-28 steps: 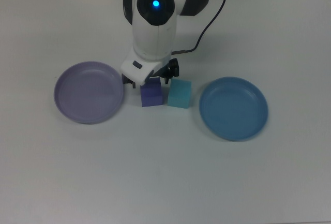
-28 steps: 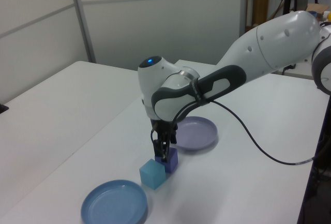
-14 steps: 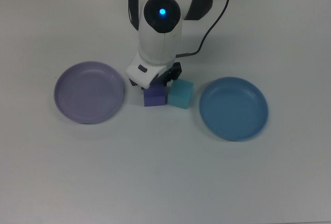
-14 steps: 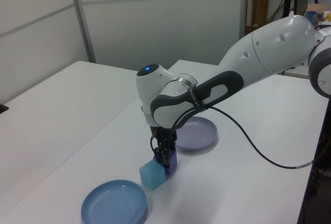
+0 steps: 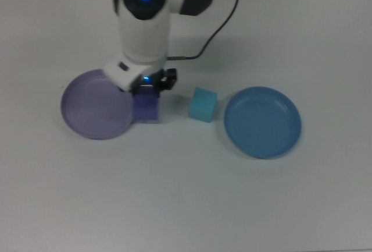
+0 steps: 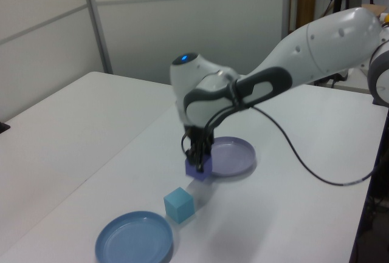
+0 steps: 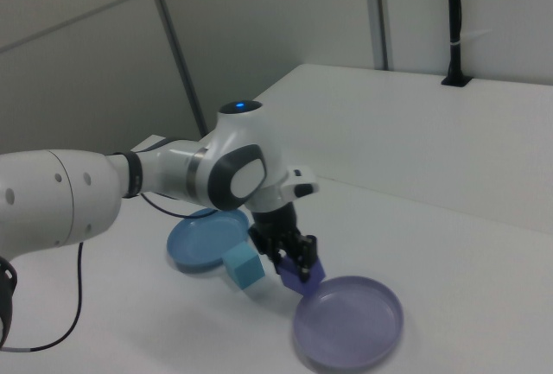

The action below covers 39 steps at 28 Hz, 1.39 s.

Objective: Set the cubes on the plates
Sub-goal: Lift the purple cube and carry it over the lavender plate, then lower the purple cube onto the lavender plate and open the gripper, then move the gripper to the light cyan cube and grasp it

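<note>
Nothing plated yet: gripper (image 6: pixel 197 164) clamped on purple cube (image 5: pixel 146 107), raised at lavender plate's (image 5: pixel 93 109) rim; turquoise cube (image 5: pixel 202 104) untouched beside empty blue plate (image 5: pixel 263 121).

The arm (image 6: pixel 316 50) reaches down, its tool (image 7: pixel 294 263) clamped shut.

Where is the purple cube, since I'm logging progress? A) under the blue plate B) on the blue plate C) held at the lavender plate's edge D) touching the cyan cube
C: the gripper holds the purple cube at the lavender plate rim.
</note>
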Each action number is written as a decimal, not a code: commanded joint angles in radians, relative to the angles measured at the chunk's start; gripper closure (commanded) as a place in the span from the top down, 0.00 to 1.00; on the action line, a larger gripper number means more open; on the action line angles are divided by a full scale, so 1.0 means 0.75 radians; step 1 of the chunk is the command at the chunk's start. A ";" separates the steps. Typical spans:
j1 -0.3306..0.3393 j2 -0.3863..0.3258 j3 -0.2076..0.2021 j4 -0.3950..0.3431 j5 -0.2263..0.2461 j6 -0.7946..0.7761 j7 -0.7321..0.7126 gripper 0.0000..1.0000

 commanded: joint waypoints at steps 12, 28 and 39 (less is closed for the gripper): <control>-0.169 0.028 0.001 -0.002 -0.084 0.018 -0.001 0.70; -0.030 -0.060 0.034 -0.004 0.065 -0.074 0.115 1.00; 0.250 0.001 0.036 -0.009 0.094 -0.008 0.520 1.00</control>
